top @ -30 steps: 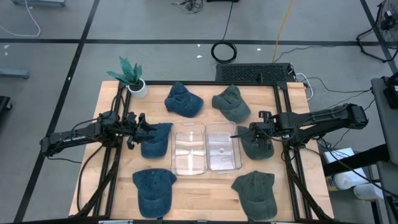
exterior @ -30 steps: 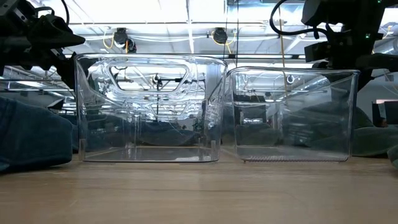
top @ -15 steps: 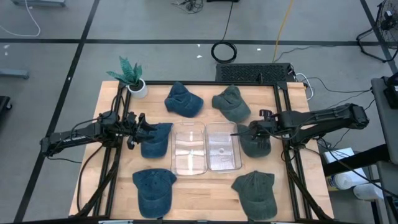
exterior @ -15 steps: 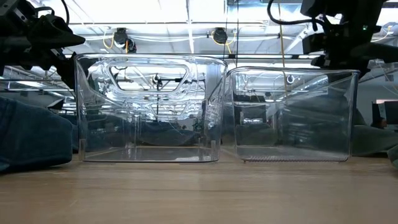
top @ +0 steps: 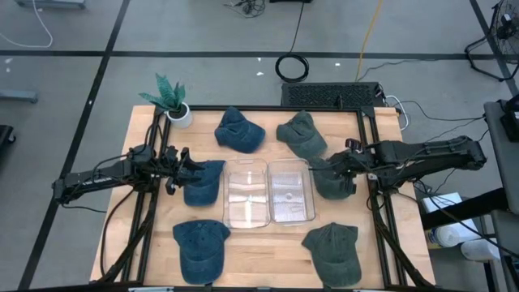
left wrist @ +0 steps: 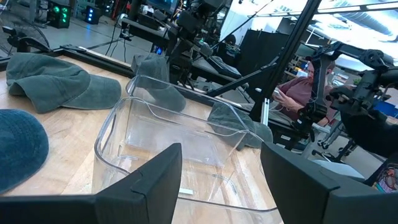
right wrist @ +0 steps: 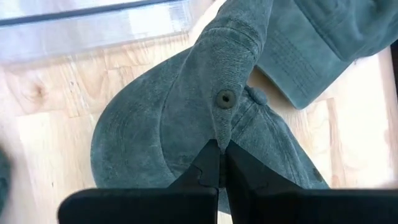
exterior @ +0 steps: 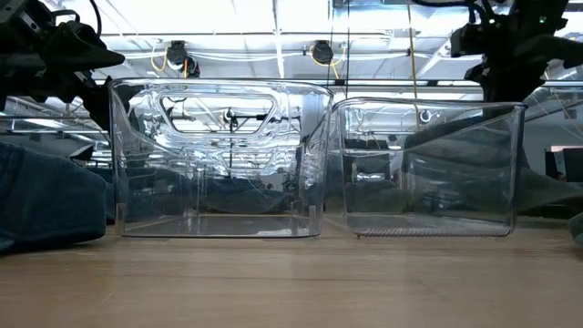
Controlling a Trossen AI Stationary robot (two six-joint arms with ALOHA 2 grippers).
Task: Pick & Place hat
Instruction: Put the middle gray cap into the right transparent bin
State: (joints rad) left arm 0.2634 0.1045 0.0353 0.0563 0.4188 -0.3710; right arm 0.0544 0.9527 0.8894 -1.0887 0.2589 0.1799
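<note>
Several denim hats lie around two clear bins [top: 246,193] [top: 290,189]. My right gripper [top: 336,166] [exterior: 499,77] is shut on a green hat [top: 331,182] [right wrist: 186,124] just right of the right bin. Other hats rest flat on the table: blue ones [top: 238,130] [top: 200,247] and green ones [top: 302,135] [top: 332,251]. My left gripper [top: 182,167] [left wrist: 221,180] stays open and level at the table's left, above another blue hat [top: 204,183], facing the left bin [left wrist: 174,149]. My right gripper pinches a raised fold of the green hat's crown [right wrist: 216,134] between its two fingers, just beside the top button [right wrist: 225,98]. The fingers come from above, slanting down. The hat hangs below them, its crown drawn into a peak; I cannot tell whether its lower edge touches the table.
A potted plant [top: 172,99] stands at the far left corner. Black frame rails [top: 369,211] run along both table sides. Bare wood lies in front of the bins [top: 268,251]. A person [left wrist: 298,93] sits in the room beyond the table.
My right gripper has gone up, still shut on the green hat's crown. The hat's crown has been pulled up into a peak, and the hat has drawn in beneath the gripper beside the right bin.
</note>
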